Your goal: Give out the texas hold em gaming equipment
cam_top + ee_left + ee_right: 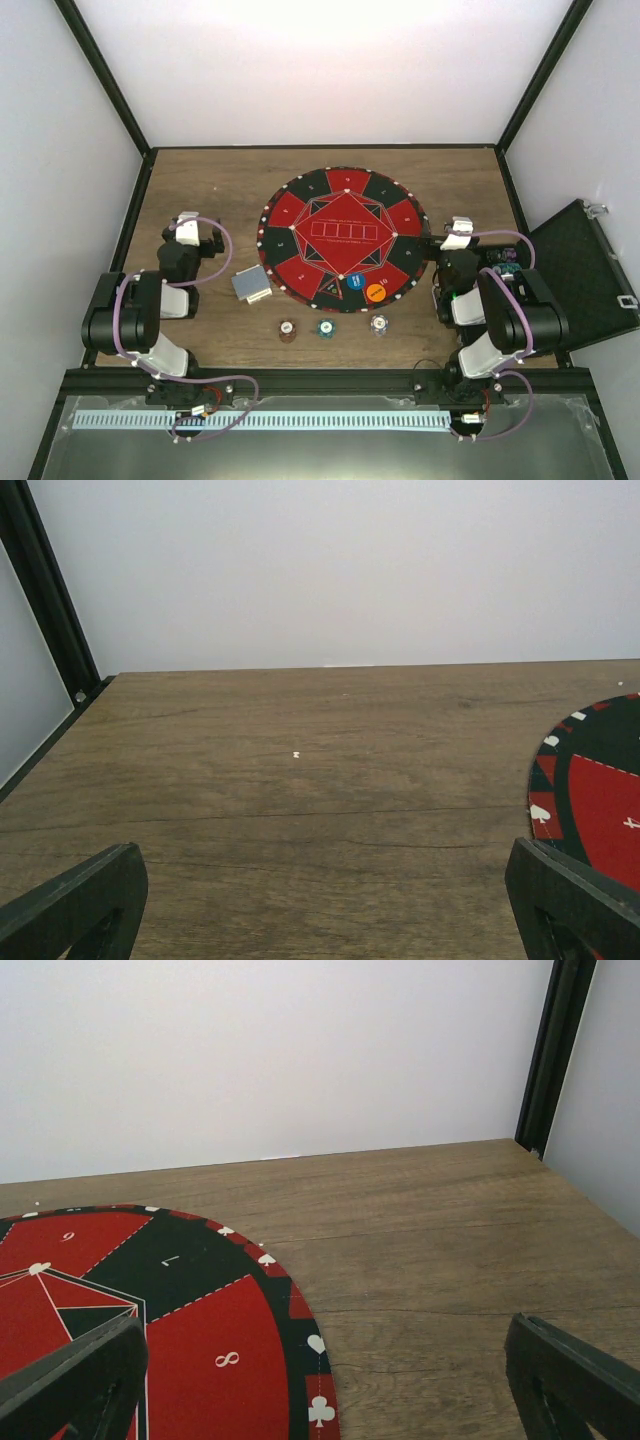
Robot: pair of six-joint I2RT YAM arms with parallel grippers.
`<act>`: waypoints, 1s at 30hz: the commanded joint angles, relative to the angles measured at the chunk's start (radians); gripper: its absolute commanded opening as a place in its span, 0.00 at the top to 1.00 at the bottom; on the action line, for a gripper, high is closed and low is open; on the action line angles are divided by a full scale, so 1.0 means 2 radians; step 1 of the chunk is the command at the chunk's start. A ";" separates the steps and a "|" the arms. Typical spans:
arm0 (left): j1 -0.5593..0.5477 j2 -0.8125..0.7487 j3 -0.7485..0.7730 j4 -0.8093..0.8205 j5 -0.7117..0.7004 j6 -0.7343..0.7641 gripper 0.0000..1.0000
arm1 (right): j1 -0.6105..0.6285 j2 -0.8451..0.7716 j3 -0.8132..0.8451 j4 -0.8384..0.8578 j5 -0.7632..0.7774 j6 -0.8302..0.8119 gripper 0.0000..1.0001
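Card stack [251,285] on desk [205,180], just beside mat [300,205], right of left hand [190,223] and closer to front edge; left hand nearer than right hand [457,231]; both spread, empty

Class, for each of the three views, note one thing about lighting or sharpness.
Top external: the back wall is washed out by glare, and the chips are too small to read. Left wrist: even light, crisp grain on the table, fingers dark. Right wrist: mat numerals legible, no glare.
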 commanded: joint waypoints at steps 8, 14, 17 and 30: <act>-0.002 -0.001 0.002 0.007 0.001 0.002 0.00 | -0.010 -0.003 0.012 0.004 0.009 0.007 0.00; 0.009 -0.046 0.075 -0.156 0.027 -0.005 0.00 | -0.011 -0.038 -0.009 0.017 0.014 0.007 0.00; 0.010 -0.061 0.178 -0.320 0.040 0.026 0.00 | -0.011 -0.094 0.065 -0.177 0.098 0.059 0.00; 0.101 -0.132 0.342 -0.646 0.209 0.020 0.00 | -0.033 -0.145 0.325 -0.559 -0.133 0.210 0.00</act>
